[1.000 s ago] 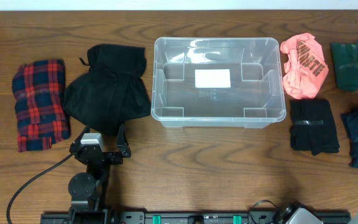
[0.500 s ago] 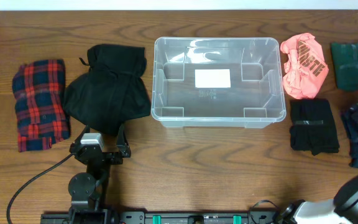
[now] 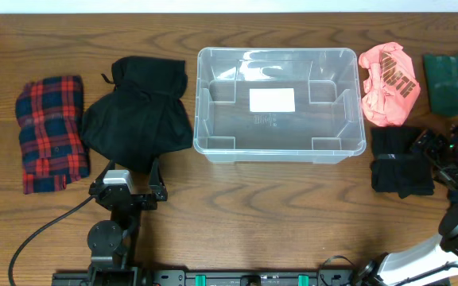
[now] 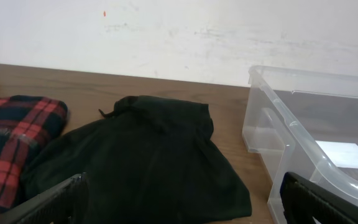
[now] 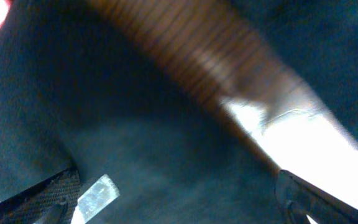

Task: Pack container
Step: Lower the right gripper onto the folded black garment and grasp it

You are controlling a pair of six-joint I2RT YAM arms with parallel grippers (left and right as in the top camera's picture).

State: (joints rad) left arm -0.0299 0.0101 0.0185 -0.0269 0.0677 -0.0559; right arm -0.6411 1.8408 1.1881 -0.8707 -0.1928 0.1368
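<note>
The clear container (image 3: 281, 103) stands empty at the table's middle, a white label on its base; its corner shows in the left wrist view (image 4: 316, 143). My left gripper (image 3: 127, 181) is open at the front edge of a black garment (image 3: 137, 115), which fills the space ahead of its jaws (image 4: 148, 162). My right gripper (image 3: 438, 152) hovers open over the right edge of a folded black garment (image 3: 397, 163). In the blurred right wrist view that dark fabric (image 5: 166, 149), with a strip of clear tape (image 5: 95, 198), lies between the spread fingers (image 5: 45, 199).
A red plaid garment (image 3: 50, 131) lies far left. Right of the container are a coral garment (image 3: 388, 75) and a dark green one (image 3: 452, 79). A dark blue garment (image 5: 316, 50) lies beyond a strip of bare wood, mostly hidden under my right arm overhead.
My right arm has come down and in from the right edge to above the folded black garment, and its jaws have opened. The left arm has not moved.
</note>
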